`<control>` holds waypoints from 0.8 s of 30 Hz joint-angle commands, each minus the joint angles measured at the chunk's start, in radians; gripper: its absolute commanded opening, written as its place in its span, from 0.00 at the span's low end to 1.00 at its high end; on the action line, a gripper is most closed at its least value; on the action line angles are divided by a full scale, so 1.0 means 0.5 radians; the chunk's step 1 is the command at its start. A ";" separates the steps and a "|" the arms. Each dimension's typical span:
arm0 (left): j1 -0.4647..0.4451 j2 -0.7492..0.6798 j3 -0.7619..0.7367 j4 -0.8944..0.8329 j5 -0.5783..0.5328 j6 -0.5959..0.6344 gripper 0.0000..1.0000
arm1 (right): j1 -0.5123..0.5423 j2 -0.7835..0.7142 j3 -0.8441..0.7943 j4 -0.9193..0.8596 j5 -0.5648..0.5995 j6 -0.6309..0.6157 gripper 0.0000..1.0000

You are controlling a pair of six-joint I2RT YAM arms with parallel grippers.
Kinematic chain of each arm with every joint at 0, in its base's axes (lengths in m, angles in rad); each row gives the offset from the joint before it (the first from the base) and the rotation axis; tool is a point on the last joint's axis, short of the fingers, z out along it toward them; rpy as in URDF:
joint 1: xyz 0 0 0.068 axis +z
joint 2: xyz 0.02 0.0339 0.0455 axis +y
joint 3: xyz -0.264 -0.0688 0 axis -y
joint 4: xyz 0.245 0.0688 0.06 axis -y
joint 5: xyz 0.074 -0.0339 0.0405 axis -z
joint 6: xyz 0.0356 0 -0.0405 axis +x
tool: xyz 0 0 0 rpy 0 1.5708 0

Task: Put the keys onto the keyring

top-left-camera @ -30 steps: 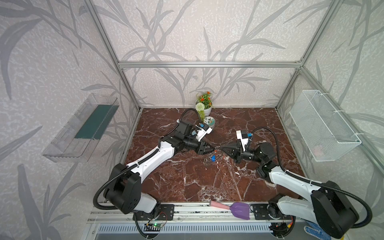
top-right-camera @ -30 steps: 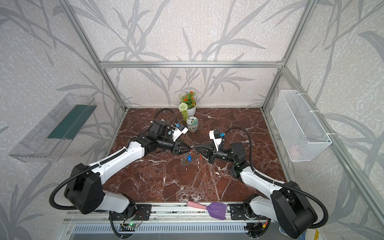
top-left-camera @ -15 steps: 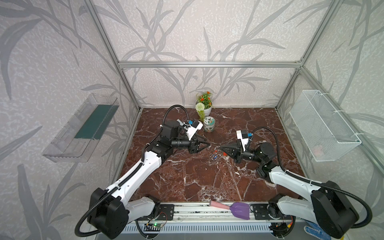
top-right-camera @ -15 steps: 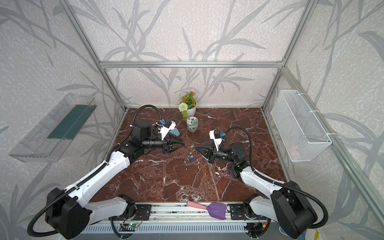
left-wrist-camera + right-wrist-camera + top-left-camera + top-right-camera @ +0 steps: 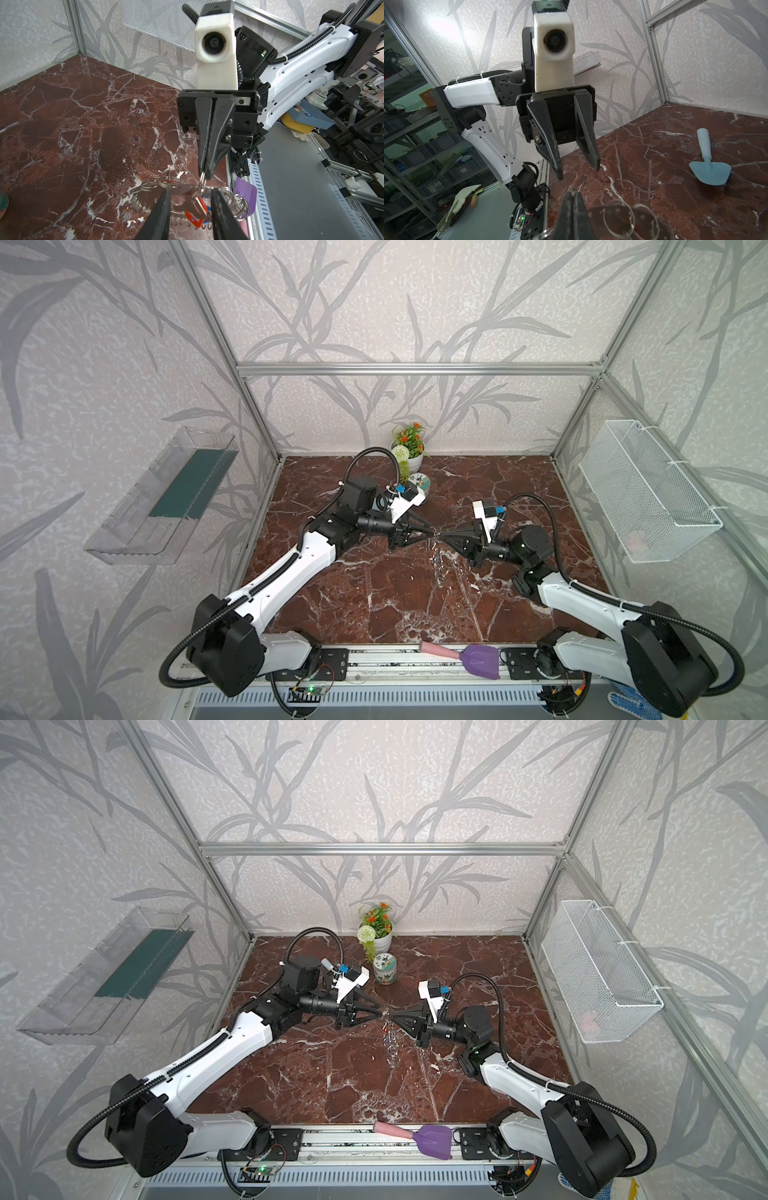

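The right end effector (image 5: 204,176) is clamped on a wire loop of the keyring (image 5: 180,190), holding it above the tabletop (image 5: 83,124), while the left end effector (image 5: 577,171), its jaws apart, straddles the keys (image 5: 196,215), which seem already hung on it, though the blue one's attachment is unclear.

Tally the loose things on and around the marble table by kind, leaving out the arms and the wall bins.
Trowels: 2, the purple trowel and the light blue trowel
Keys: 2, the red-orange key and the blue key
Keyring: 1
Patterned cup: 1
Flower pot: 1
Total: 7
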 commanded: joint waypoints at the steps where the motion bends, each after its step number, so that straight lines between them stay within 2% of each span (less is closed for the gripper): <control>1: -0.019 0.021 0.060 -0.056 0.056 0.088 0.33 | 0.004 0.002 -0.005 0.160 -0.033 0.033 0.00; 12: -0.079 0.084 0.074 -0.071 0.136 0.090 0.29 | 0.006 0.011 0.003 0.164 -0.027 0.033 0.00; 15: -0.089 0.094 0.078 -0.072 0.136 0.090 0.25 | 0.004 0.017 0.003 0.168 -0.027 0.033 0.00; 24: -0.094 0.098 0.087 -0.079 0.087 0.056 0.01 | 0.003 0.025 -0.002 0.169 -0.030 0.022 0.00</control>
